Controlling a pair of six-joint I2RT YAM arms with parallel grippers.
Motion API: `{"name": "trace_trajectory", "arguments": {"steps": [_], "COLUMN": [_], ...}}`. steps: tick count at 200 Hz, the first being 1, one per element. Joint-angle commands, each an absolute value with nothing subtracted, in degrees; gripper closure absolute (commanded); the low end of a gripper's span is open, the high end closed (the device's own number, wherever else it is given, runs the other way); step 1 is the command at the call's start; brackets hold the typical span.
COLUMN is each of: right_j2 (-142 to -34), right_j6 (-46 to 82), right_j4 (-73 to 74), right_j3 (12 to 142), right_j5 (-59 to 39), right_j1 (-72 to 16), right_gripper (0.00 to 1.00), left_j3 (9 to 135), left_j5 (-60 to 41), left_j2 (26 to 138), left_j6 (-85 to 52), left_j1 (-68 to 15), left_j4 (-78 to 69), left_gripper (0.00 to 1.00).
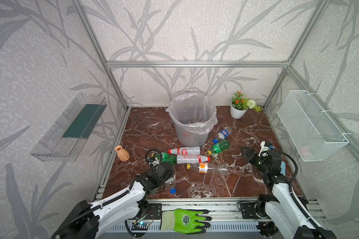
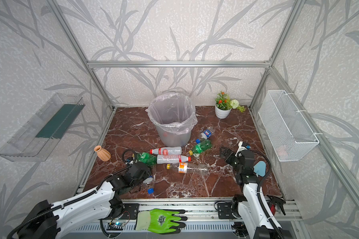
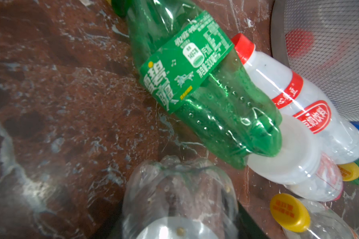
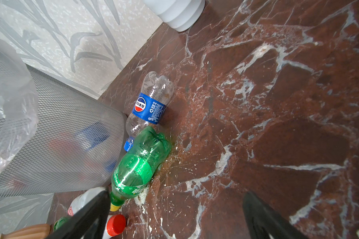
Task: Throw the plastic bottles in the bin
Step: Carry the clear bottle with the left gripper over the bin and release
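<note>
Both left gripper (image 3: 180,225) jaws straddle clear thin-walled plastic bottle (image 3: 178,192), lying front-left of round grey bag-lined bin (image 1: 187,138); pinched or not, can't tell. Looks light, crushable, slick: take mid-body. Right gripper (image 4: 177,194) spread wide, empty, front-right of bin.

Clear bottle (image 3: 178,196) — cropped by edge

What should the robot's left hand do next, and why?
Probably close the left hand firmly on the clear bottle: the bottle sits between its fingers but lies on the marble table, and I cannot tell whether the grip is firm enough to lift toward the bin.
</note>
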State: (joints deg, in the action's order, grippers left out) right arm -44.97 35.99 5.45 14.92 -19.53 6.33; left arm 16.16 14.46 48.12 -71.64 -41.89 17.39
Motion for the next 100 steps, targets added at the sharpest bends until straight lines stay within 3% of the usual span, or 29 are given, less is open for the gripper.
{"name": "trace_trajectory", "arguments": {"steps": [1,51,100], "right_j2": [-45.08,-45.79,-44.37], "right_j6": [35.94,36.1,36.2], "right_j4": [7.0,8.73,8.78], "right_j3": [15.65,15.82,15.74], "right_j5": [-19.01,-18.43,-18.03], "right_j1": [6.5,6.51,6.51], "right_gripper": [0.01,0.01,0.01], "left_j3": [18.5,31.32,43.8], "left_j5": [15.07,27.7,37.82], "left_j2": [42.74,29.16,30.52], "left_j6": [-70.16,-53.32,-24.63], "left_j1": [-41.85,-41.84,-41.72], "left_j4": [24.85,30.07,7.9], "left_gripper": [0.54,0.55,0.59]}}
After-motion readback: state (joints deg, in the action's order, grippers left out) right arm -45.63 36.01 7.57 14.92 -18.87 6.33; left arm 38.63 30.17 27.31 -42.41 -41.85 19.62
